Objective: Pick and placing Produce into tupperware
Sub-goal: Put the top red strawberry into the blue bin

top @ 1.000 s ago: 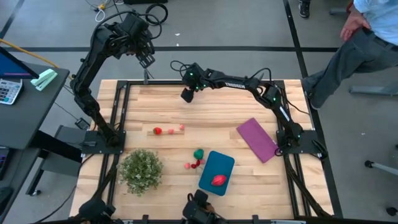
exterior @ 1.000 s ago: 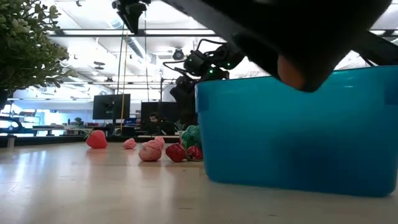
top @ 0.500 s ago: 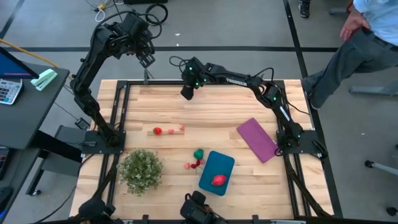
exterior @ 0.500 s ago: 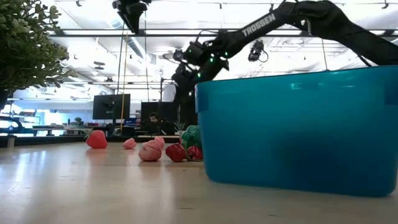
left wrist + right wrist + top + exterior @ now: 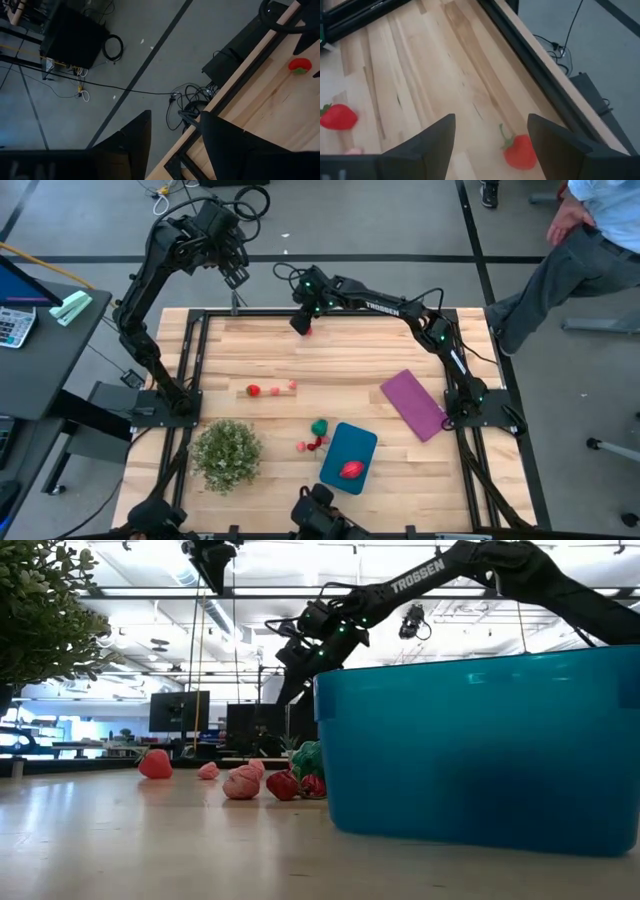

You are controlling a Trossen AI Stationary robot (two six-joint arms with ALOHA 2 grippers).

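The teal tupperware (image 5: 348, 457) stands at the table's near middle with a red strawberry (image 5: 351, 470) inside. Beside its left wall lie green (image 5: 319, 426), red (image 5: 318, 442) and pink (image 5: 301, 446) produce. Three more pieces, one red (image 5: 254, 390) and two pink (image 5: 292, 385), lie mid-table. My right gripper (image 5: 300, 323) hangs open over the far edge. Its fingers are above and to either side of another red strawberry (image 5: 520, 151) lying on the wood. My left gripper (image 5: 235, 277) waits open, high beyond the far left corner.
A bushy green plant (image 5: 227, 454) stands at the near left. A flat purple rectangle (image 5: 413, 404) lies at the right. A black frame (image 5: 530, 65) borders the table. A person (image 5: 590, 240) stands beyond the far right corner.
My right gripper has risen a little over the far edge and stayed open. The red strawberry under it now shows in the high view.
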